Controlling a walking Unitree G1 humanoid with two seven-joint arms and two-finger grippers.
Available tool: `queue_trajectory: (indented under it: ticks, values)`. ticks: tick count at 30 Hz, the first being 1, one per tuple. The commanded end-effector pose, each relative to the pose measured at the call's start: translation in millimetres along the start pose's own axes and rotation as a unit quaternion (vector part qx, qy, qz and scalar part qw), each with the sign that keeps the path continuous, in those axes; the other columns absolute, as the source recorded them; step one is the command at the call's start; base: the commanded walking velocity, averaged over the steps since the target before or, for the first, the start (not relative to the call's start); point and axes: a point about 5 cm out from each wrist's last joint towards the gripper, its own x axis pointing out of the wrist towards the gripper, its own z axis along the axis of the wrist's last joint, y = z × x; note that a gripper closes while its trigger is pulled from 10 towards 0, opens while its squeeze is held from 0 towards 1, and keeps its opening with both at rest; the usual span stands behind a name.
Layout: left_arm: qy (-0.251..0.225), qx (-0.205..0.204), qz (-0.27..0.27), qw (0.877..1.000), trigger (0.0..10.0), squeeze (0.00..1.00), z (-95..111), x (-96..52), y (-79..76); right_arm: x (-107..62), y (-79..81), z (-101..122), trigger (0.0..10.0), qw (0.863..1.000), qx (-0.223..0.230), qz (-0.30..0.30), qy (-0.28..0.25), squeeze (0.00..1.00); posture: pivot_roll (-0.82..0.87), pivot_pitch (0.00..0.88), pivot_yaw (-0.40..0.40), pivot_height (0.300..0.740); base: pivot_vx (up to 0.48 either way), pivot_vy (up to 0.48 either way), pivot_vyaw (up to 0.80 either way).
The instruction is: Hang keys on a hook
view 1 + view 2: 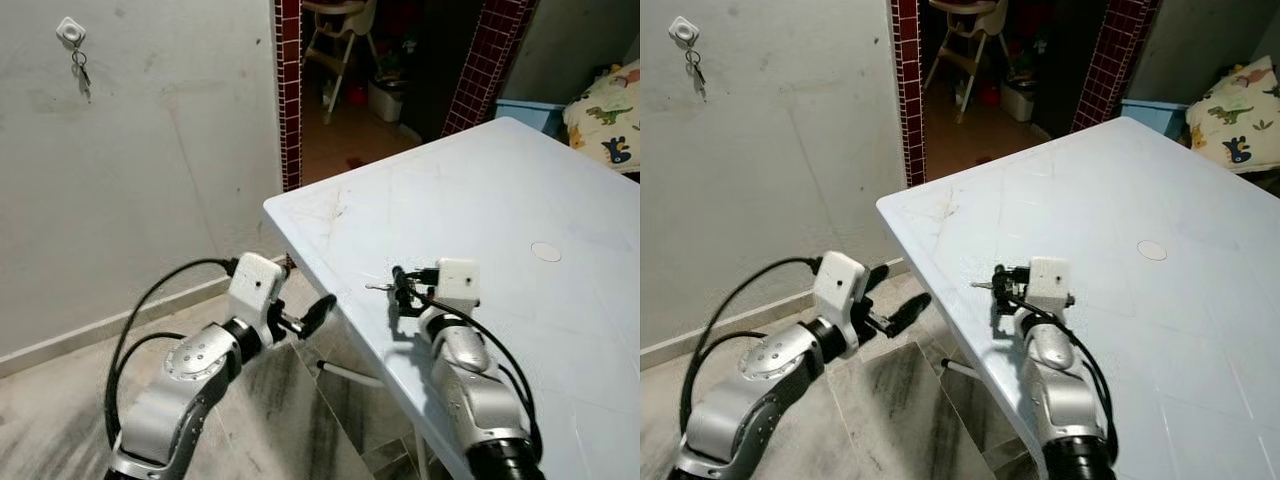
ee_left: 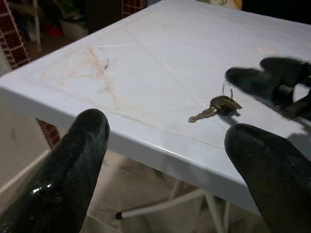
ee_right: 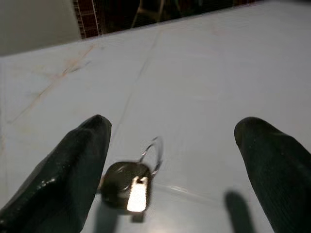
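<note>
A small brass key on a wire ring (image 1: 380, 288) lies flat on the white table (image 1: 500, 200), near its front-left edge. My right gripper (image 1: 399, 290) rests low over the table just behind the key, open, with the key (image 3: 129, 187) between its fingers and closer to one fingertip (image 3: 73, 165). My left gripper (image 1: 312, 315) hangs open beside and above the table edge, pointing at the key (image 2: 216, 107). A white hook (image 1: 70, 30) on the grey wall at upper left holds another bunch of keys (image 1: 81, 70).
A doorway framed by red tiled pillars (image 1: 288, 90) opens behind the table, with a high chair (image 1: 340, 40) inside. A blue bin (image 1: 530, 112) and a dinosaur-print cushion (image 1: 608, 115) sit at the far right. A white table brace (image 1: 350, 373) runs under the edge.
</note>
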Motion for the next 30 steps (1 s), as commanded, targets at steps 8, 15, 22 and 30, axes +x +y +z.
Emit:
queue_trajectory:
  ticks: [8,15,22,30]
  values:
    - [-0.072,0.121,0.031,0.990,10.0,0.00,14.7,-13.0,8.9,-29.0,10.3,36.8,10.0,0.994,-0.011,0.067,-0.085,0.00,0.13,0.000,-0.018,0.740,0.000,0.000,0.00]
    - [-0.088,0.143,0.073,0.983,10.0,0.00,14.2,-22.8,14.2,-71.5,0.5,47.5,0.0,0.989,-0.042,0.076,-0.116,0.00,0.10,0.000,-0.022,0.740,0.000,0.000,0.00]
    - [-0.107,0.160,0.099,0.976,10.0,0.00,14.0,-26.3,18.6,-93.2,-27.3,55.7,0.0,0.989,-0.081,0.029,-0.123,0.00,0.08,0.000,-0.031,0.740,0.000,0.000,0.00]
    - [-0.157,0.150,0.104,0.971,10.0,1.00,31.1,-18.2,15.3,-92.8,-31.6,65.5,10.0,0.989,-0.072,-0.009,-0.133,0.00,0.07,0.000,-0.033,0.740,0.000,0.000,0.00]
